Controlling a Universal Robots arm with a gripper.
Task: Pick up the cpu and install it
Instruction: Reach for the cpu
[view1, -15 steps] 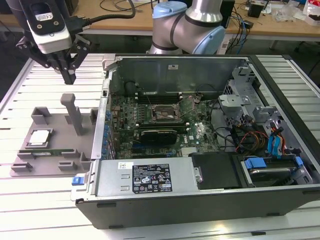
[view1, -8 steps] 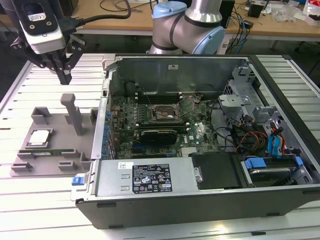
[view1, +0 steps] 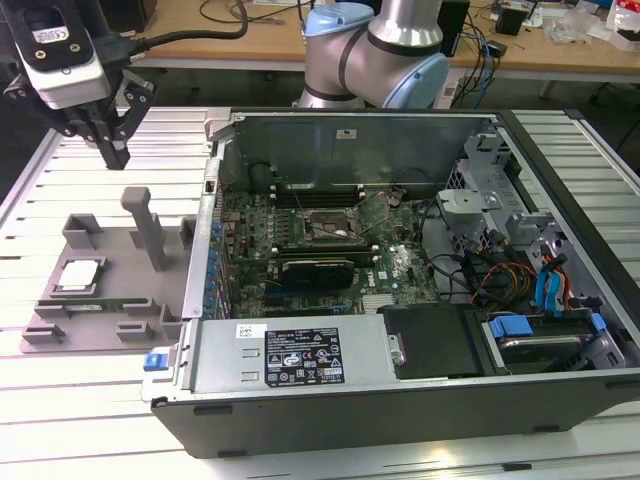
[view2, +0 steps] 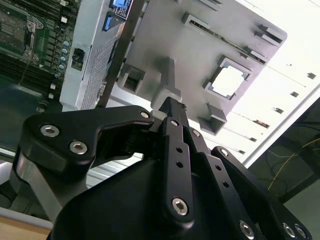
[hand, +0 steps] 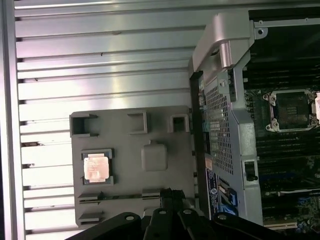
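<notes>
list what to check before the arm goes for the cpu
1. Small square silver-topped cpu seated in its pocket on the grey plastic tray: ok.
2. Tool empty: ok.
3. Tool open for the grasp: not ok, shut.
4. Tool lined up over the cpu: not ok, off to one side.
5. Tall grey post on the tray apart from the tool: ok.
6. Square socket on the green motherboard unlatched: cannot tell.

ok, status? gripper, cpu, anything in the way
Gripper shut, empty, in the air by the grey tray. Cpu seated in its tray pocket, untouched. Upright post stands on the tray beside it; nothing on top of the cpu.
</notes>
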